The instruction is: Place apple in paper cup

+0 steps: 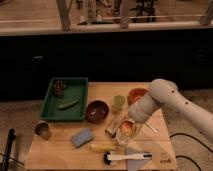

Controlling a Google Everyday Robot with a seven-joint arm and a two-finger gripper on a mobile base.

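A pale wooden worktop (pixel 57 152) stands on speckled flooring (pixel 15 117), with a dark low wall and glazing behind it. The white arm (pixel 165 97) reaches down from the right. Its hand (pixel 121 128) sits right of centre on the near side, at the apple (pixel 127 129); I cannot tell if it is grasping. A green tray (pixel 50 111) lies far left.

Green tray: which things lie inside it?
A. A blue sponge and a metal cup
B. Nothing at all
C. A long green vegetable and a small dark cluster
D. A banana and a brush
C, since the green tray holds only a long green vegetable and a small dark cluster; the gripper is right of the dark bowl, outside the tray.
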